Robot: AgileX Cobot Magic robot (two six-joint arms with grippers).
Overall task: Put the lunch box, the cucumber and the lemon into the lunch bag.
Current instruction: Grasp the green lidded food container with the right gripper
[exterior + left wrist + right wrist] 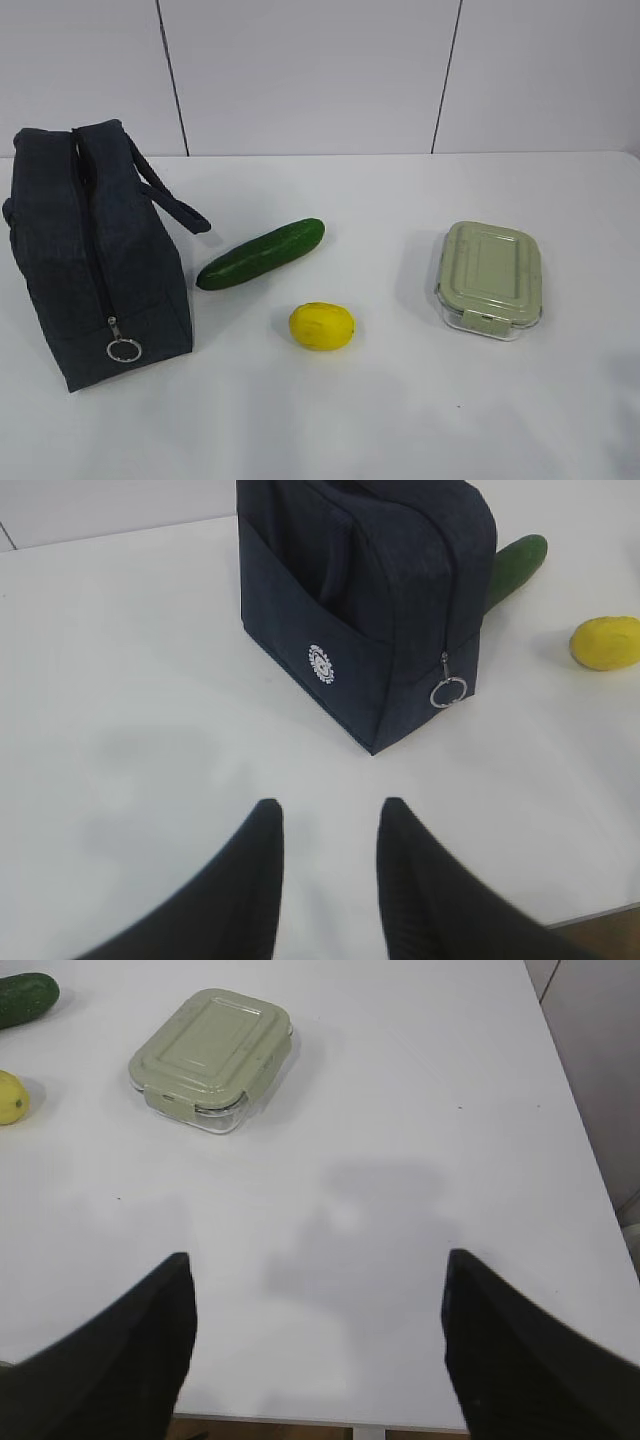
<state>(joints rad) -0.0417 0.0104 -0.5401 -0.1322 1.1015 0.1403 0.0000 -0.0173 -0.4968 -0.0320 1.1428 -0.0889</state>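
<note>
Lunch bag (95, 255): dark navy fabric, boxy, standing upright at the left of the white table (400, 410), zipper closed down its end with a silver ring pull (123, 349) hanging low; one strap handle (170, 195) droops toward the cucumber.

Cucumber (261, 253): dark green, lying at a slant just right of the bag, apart from it.

Lemon (322, 325): yellow, in front of the cucumber, near it but not touching.

Lunch box (489, 278): clear body, sage-green clip lid on, well to the right, standing alone.

Surface: plain white, matte, carrying soft shadows. Behind it, a pale wall (320, 70) divided by thin dark seams.

My left gripper (330, 825): hovering over bare table short of the bag, jaws partly apart, nothing between them.

My right gripper (320, 1290): above bare table short of the lunch box, jaws spread wide, empty.
</note>
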